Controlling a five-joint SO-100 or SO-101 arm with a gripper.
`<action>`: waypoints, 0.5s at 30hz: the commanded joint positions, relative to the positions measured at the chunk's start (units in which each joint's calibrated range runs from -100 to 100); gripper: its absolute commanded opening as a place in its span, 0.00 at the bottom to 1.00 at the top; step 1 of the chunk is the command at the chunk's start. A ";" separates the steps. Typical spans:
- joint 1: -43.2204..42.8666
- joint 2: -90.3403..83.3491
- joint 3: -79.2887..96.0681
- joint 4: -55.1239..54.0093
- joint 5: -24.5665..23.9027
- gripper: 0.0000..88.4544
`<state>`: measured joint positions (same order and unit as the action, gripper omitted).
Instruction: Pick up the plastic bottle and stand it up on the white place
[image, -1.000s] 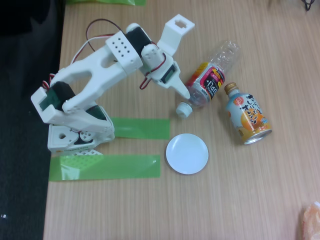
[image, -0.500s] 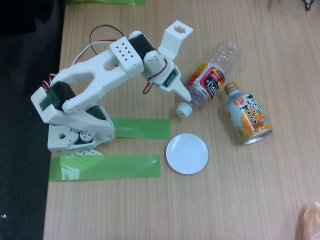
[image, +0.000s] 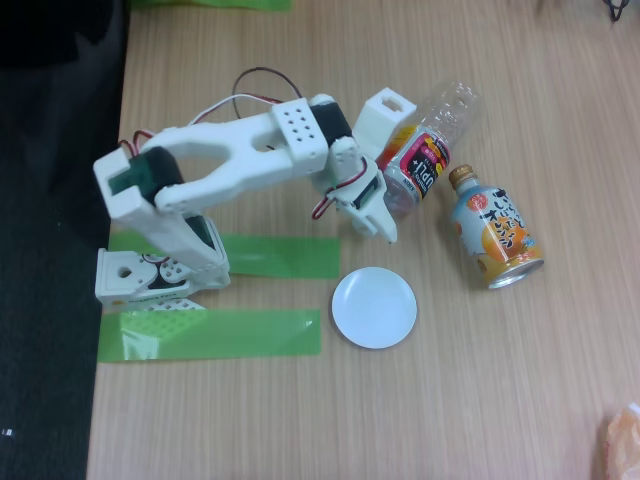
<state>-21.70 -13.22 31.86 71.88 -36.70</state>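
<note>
Clear plastic bottle (image: 428, 150) lies flat; the gripper (image: 385, 215), seemingly open over its neck, should straddle squarely before squeezing.

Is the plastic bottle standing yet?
No. The plastic bottle lies on its side on the table, off the white plate.

orange can (image: 493, 232) lying on table (image: 500, 380); green tape strips (image: 210, 334).

plastic bottle (image: 432, 140): clear, pink-red-yellow label | white place (image: 374, 308): white
</note>
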 joint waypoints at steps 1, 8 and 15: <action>0.59 1.08 -0.76 -0.12 0.09 0.42; 0.00 1.92 -0.94 -0.80 0.09 0.42; -0.07 1.92 -0.94 -2.86 1.09 0.42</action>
<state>-21.40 -11.11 31.86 69.67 -36.33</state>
